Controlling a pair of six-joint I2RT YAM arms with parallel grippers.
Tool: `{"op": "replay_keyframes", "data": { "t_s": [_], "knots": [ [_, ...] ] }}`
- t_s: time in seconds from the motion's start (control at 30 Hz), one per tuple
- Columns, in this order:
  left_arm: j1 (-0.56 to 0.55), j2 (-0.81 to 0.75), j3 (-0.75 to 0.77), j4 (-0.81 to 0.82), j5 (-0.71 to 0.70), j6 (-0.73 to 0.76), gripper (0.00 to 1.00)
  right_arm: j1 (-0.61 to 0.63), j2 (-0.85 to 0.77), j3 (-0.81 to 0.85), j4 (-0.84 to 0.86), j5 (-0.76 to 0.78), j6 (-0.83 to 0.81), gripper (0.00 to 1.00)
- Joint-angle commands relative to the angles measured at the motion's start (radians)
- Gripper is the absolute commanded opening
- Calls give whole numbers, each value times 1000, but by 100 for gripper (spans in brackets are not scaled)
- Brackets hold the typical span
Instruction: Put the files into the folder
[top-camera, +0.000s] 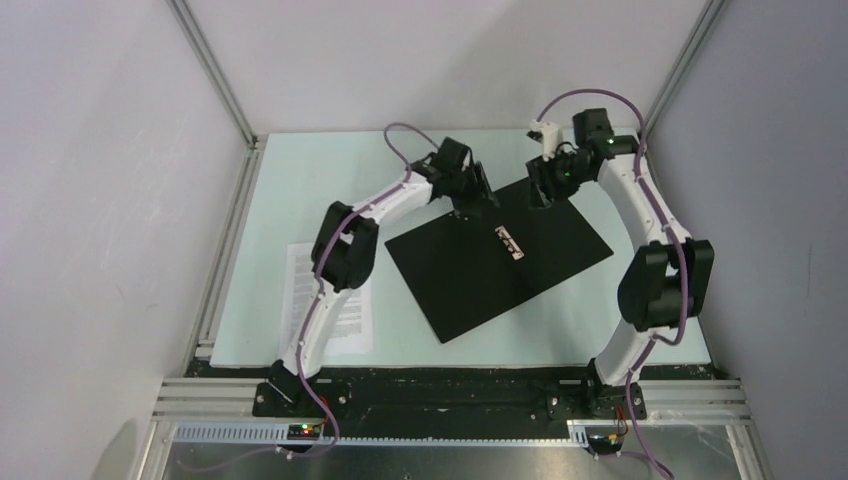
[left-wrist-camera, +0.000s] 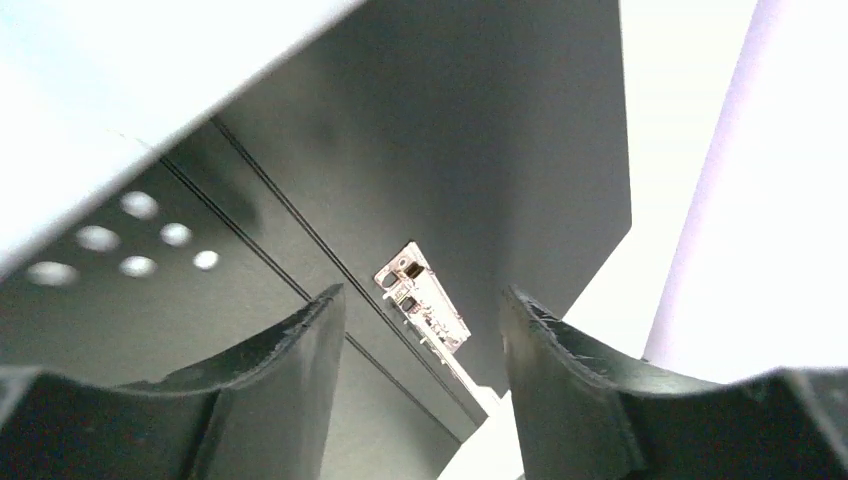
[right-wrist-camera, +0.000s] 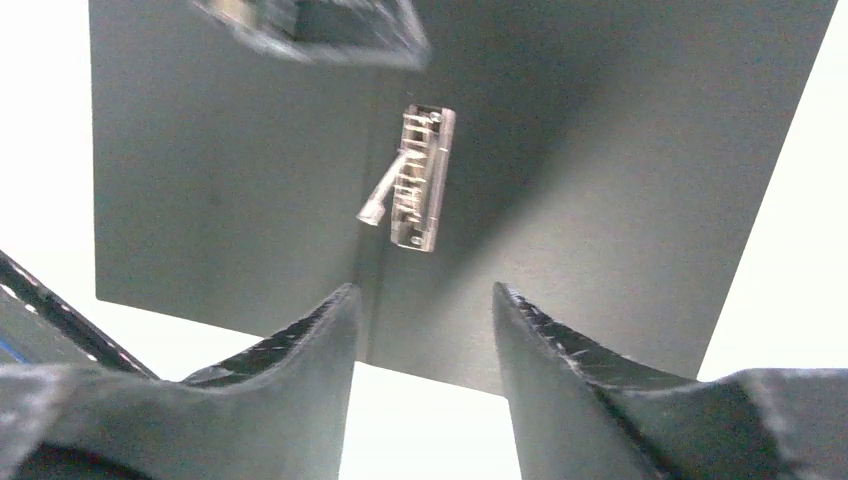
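The folder (top-camera: 480, 265) lies open and flat in the middle of the table, black inside up, with its metal clip (top-camera: 510, 243) along the spine. The files (top-camera: 355, 320), white printed sheets, lie on the table to the left, partly hidden under my left arm. My left gripper (top-camera: 472, 200) hovers over the folder's far left edge, open and empty. In the left wrist view it (left-wrist-camera: 422, 292) frames the clip (left-wrist-camera: 430, 305). My right gripper (top-camera: 540, 190) hangs over the folder's far corner. It (right-wrist-camera: 423, 288) is open and empty above the black cover (right-wrist-camera: 600, 150) and the clip (right-wrist-camera: 422, 178).
The pale green table (top-camera: 300, 190) is bounded by aluminium frame rails (top-camera: 215, 75) and grey walls on the left, right and back. Both arm bases sit on the black bar (top-camera: 450, 395) at the near edge.
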Motion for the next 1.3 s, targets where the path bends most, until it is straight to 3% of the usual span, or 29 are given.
{"op": "replay_keyframes", "data": {
  "t_s": [0.0, 0.2, 0.27, 0.4, 0.57, 0.77, 0.93, 1.27],
  "knots": [
    [89, -209, 57, 16, 18, 366, 68, -76, 52, 97, -103, -203, -276, 63],
    [117, -447, -116, -79, -87, 755, 77, -53, -35, -98, -12, -236, -638, 81],
    [117, -530, -210, -94, -128, 884, 79, -36, -49, -141, -21, -225, -765, 81],
    [118, -669, -361, -134, -208, 989, 81, -6, -58, -212, -22, -202, -994, 69],
    [131, -717, -429, -178, -264, 961, 83, 38, -24, -259, 21, -148, -1173, 51],
    [145, -710, -420, -198, -254, 946, 84, 94, 0, -300, 61, -95, -1274, 49],
    [162, -687, -391, -201, -270, 925, 84, 126, 42, -318, 104, -60, -1291, 38],
    [166, -683, -367, -199, -328, 937, 87, 121, 96, -319, 155, -50, -1327, 35]
  ]
}}
